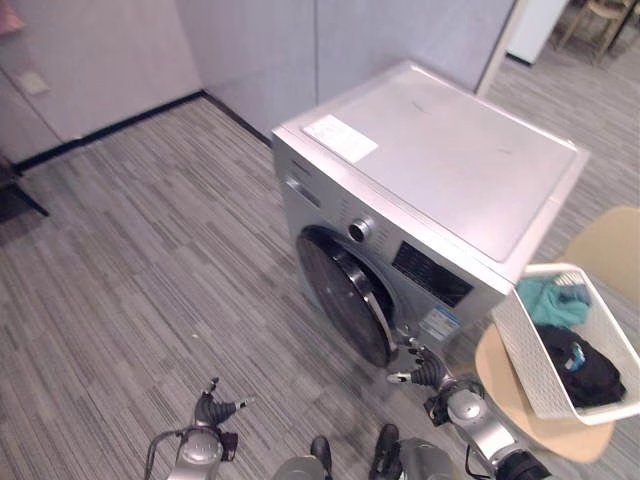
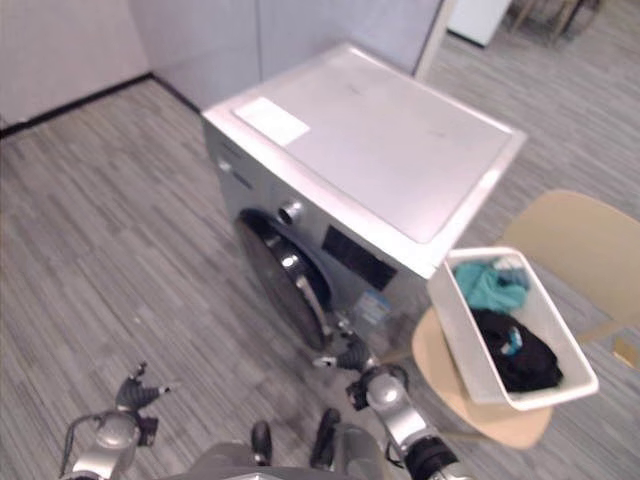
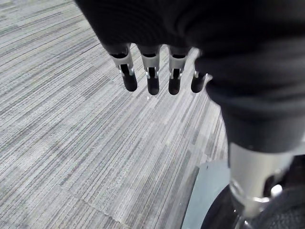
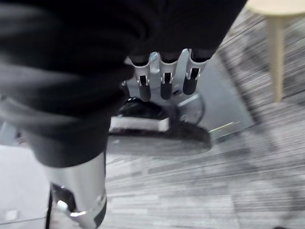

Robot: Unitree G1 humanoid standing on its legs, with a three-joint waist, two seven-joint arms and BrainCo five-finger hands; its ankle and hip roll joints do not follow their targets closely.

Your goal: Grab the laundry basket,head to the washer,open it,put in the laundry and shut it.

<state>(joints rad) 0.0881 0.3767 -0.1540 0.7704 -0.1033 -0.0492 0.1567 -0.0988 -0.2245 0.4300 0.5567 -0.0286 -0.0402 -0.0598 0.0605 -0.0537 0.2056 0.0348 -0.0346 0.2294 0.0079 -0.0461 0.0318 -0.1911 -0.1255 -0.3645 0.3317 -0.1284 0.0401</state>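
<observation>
1. standing at the centre of our head views, the silver washer (image 1: 430, 180) fills the middle, its flat top bare but for a white sheet (image 1: 340, 137) near its 10 o'clock corner.
2. we see the grey striped floor (image 1: 150, 280) spread from 7 to 11 o'clock around the washer.
3. at 4 o'clock a tan round chair (image 2: 480, 400) sits just beside the washer's front corner, with its backrest at 3 o'clock.
4. the white laundry basket (image 1: 520, 345) rests on the chair seat, tilted, holding a teal cloth (image 1: 550, 300) at its far end and a black garment (image 1: 580, 365) at its near end. neither of our hands touches it.
5. the washer's round dark door (image 1: 345, 295) faces 7 o'clock and stands ajar from the front panel, a silver knob (image 1: 360, 230) above it.
6. our right hand (image 1: 425, 370) hangs at 5 o'clock, just beside the lower edge of the door, fingers (image 4: 164, 88) straight and relaxed, grasping nothing.
7. our left hand (image 1: 215, 408) hangs at 7 o'clock over the floor, well apart from the washer, fingers (image 3: 152, 81) straight and released.
</observation>
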